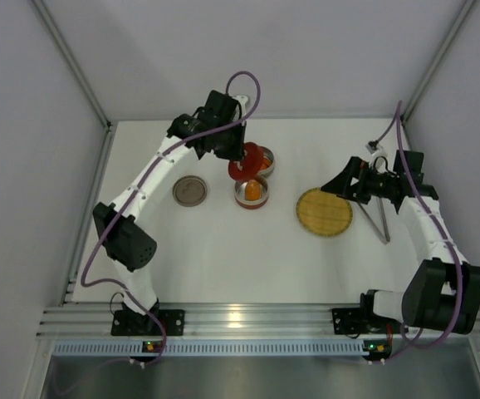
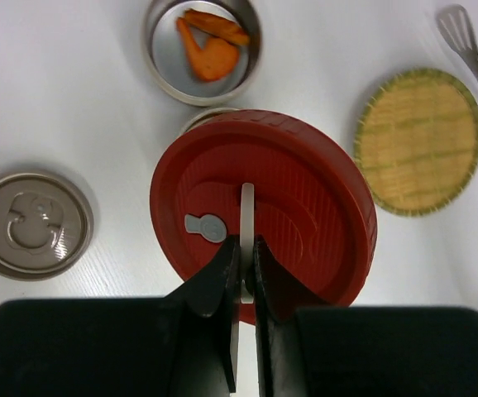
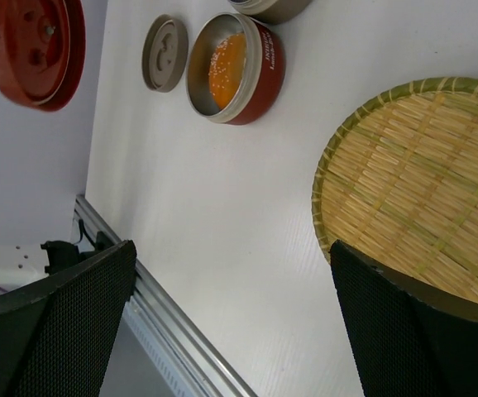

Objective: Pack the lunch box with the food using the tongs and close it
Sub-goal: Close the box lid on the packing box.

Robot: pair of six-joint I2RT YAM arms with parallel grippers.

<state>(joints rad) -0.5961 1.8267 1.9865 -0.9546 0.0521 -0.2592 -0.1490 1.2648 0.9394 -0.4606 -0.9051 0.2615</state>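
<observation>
My left gripper (image 2: 245,248) is shut on the thin white upright tab of the round red lid (image 2: 264,207) and holds it tilted in the air. Just under the lid a tin's rim (image 2: 202,120) shows; this tin (image 1: 266,163) belongs to the lunch box. Beside it stands a second, red-walled tin (image 1: 252,193) with orange food (image 2: 210,50) inside, which also shows in the right wrist view as food (image 3: 227,70). The silver tongs (image 1: 377,218) lie on the table right of the yellow plate. My right gripper (image 3: 231,322) is open and empty, hovering by the plate's edge.
A flat grey metal tin lid (image 1: 189,190) lies left of the tins. The yellow woven plate (image 1: 324,212) is bare and sits between the tins and the tongs. White walls enclose the table on three sides, and an aluminium rail (image 1: 248,316) runs along the near edge.
</observation>
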